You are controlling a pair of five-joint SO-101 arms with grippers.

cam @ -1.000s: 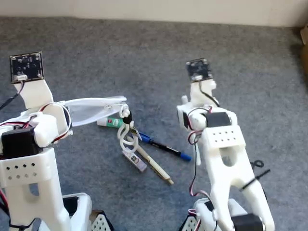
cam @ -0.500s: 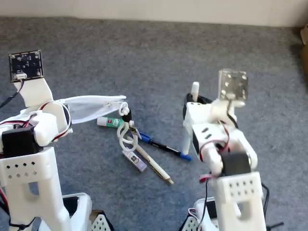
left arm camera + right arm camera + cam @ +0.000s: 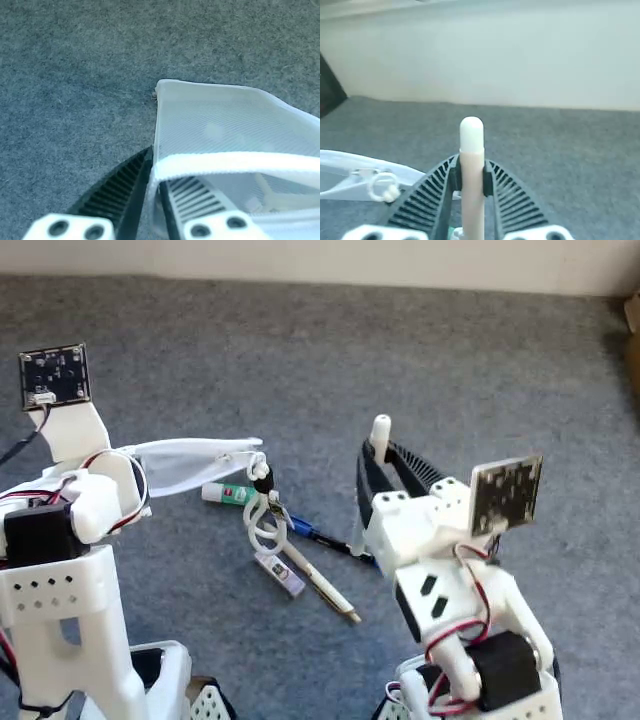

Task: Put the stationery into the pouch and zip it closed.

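**Right arm lifts the white pen clear, pouch waits open on the left**

On the left nothing has budged. The left gripper [image 3: 155,167] is pressed onto the rim of the white mesh pouch [image 3: 195,462], pinching one edge and holding it out flat above the grey table [image 3: 500,360]. That is the same pose as a second ago. Its zip pull and ring hang off the far end, just over the loose items.

In the middle, the rest of the stationery lies where it did. A green-and-white tube [image 3: 228,494] sits just under the pouch's end. A blue pen [image 3: 305,531] now runs behind the right gripper, and a beige pen [image 3: 320,583] lies beside a small labelled piece [image 3: 281,575]. None of it is in the pouch yet.

On the right is the real action. A second ago the right arm was bent low over the table. Now its wrist has swung up and back, and the right gripper [image 3: 380,452] is clamped on a white pen [image 3: 381,430], holding it nearly upright with the tip poking above the jaws. The right wrist view confirms both jaws squeezing the shaft, with the pouch off to one side and lower.

My read is that the pick is done and the carry to the pouch mouth comes next. The pen stands near vertical while the opening lies flat, so it probably has to tilt before it goes in. The zip is a long way off yet.
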